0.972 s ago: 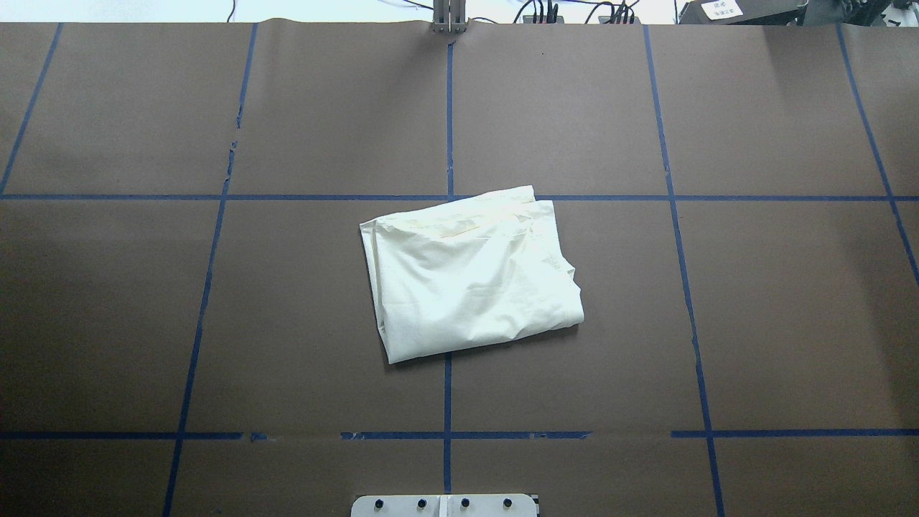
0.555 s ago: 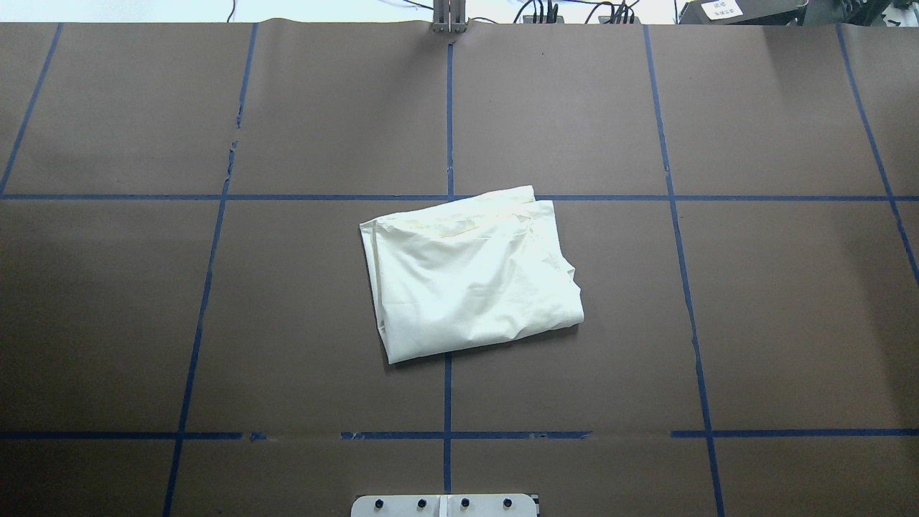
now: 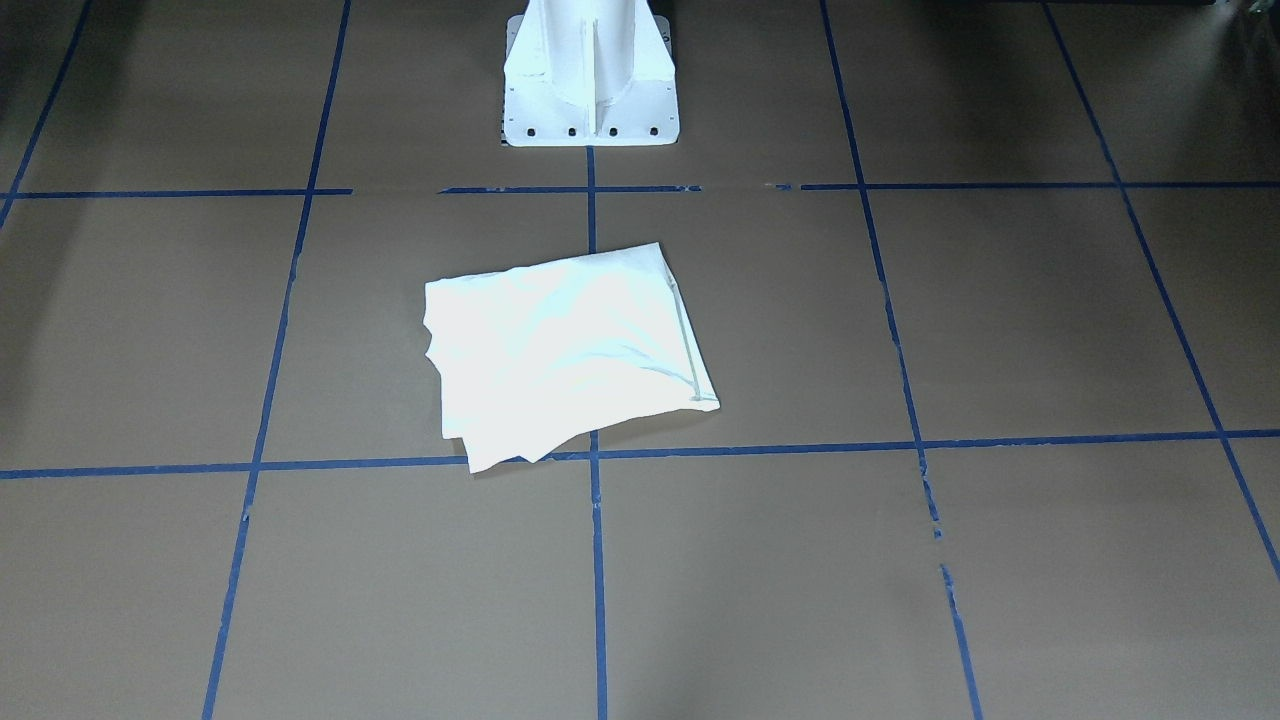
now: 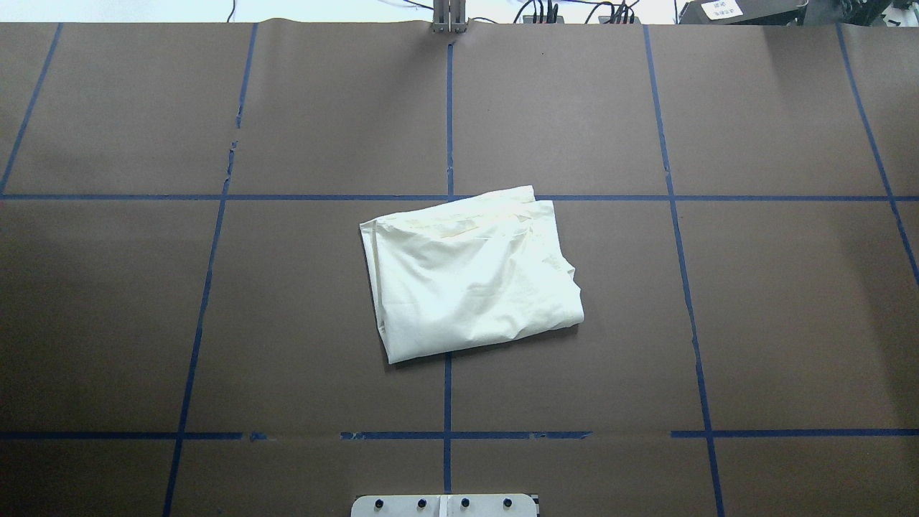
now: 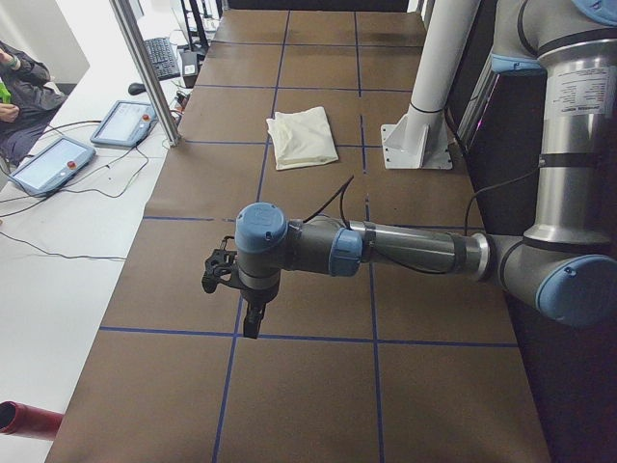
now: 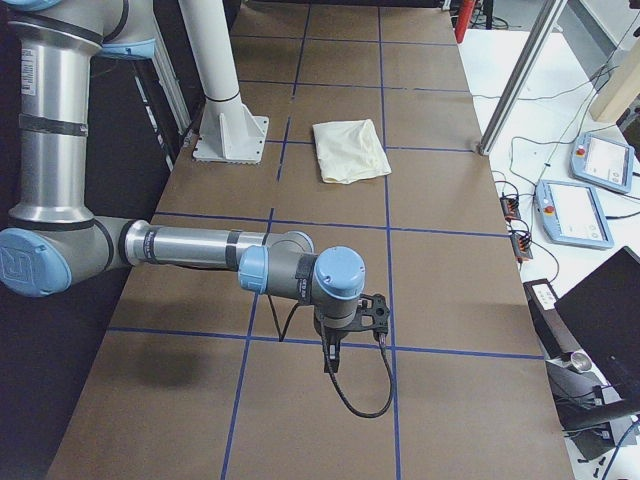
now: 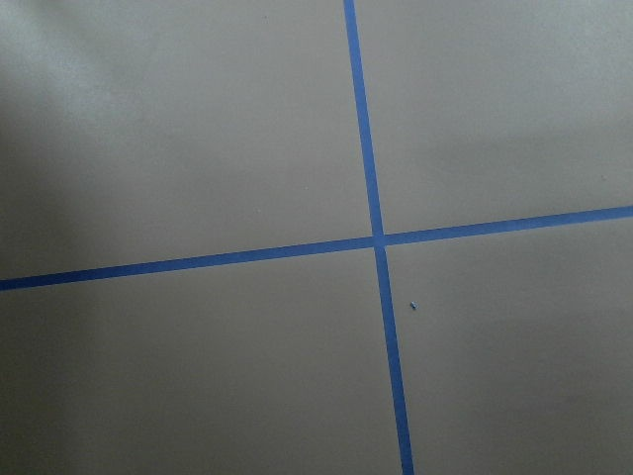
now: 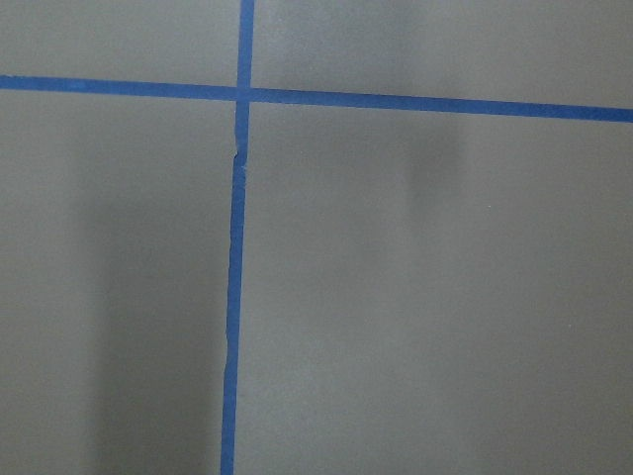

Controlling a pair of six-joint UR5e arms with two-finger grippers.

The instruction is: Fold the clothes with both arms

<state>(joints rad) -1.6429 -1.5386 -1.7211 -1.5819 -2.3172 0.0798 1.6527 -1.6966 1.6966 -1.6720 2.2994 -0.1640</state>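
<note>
The cream shirt lies folded into a rough rectangle near the middle of the brown table; its cat print is hidden. It also shows in the front view and both side views. Both arms are held away from it. The left gripper hangs over the table's left end, far from the shirt. The right gripper hangs over the right end. They show only in the side views, so I cannot tell whether they are open or shut. The wrist views show only bare table and blue tape.
The white pedestal base stands behind the shirt on the robot's side. Blue tape lines grid the table. Beyond the far edge are teach pendants, a metal post, cables and a seated person.
</note>
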